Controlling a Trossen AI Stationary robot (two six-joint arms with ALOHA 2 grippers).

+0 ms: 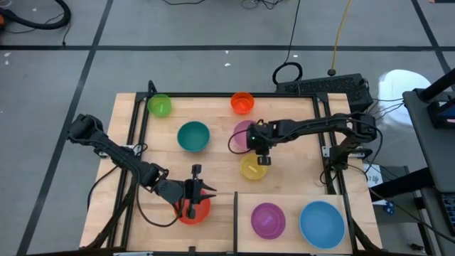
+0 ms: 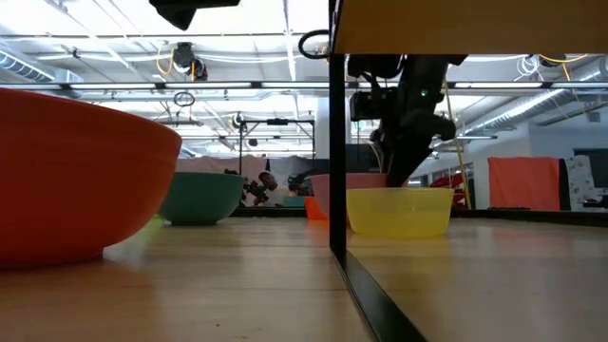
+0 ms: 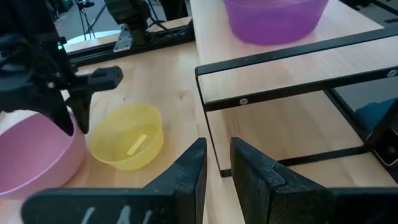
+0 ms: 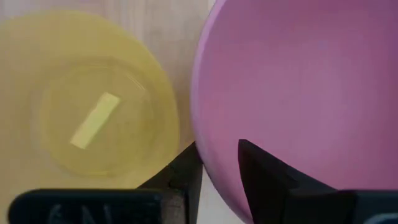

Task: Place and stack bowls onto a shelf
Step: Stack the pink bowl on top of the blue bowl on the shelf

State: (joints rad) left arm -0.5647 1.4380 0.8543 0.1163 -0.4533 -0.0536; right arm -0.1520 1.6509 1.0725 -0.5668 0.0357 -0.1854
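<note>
From above I have the right gripper (image 1: 259, 151) reaching in over the middle of the table, at the seam between the large pink plastic bowl (image 1: 243, 135) and the small translucent yellow plastic bowl (image 1: 253, 167). My right wrist camera shows its two dark fingers (image 4: 273, 180) straddling the pink bowl's rim (image 4: 202, 124), one finger outside the wall and one inside, close on the rim, though I cannot tell whether they are actually pinching it. The yellow bowl (image 4: 87, 106) sits just beside the pink one, upright on the tabletop, with a pale strip lying in its bottom. My left gripper (image 1: 201, 190) is near the front edge, above the large red plastic bowl (image 1: 193, 210); in the left wrist view its fingers (image 3: 186, 174) stand slightly apart with a narrow gap between them and nothing held. The pale wood shelf (image 1: 288, 201) with its thin dark divider occupies the front right corner, and on it rest the small purple plastic bowl (image 1: 268, 219) and the large blue plastic bowl (image 1: 322, 223), side by side and not stacked. Further back on the table I see the large teal bowl (image 1: 193, 136), the small green bowl (image 1: 159, 106) and the small orange bowl (image 1: 242, 103), each standing apart.
</note>
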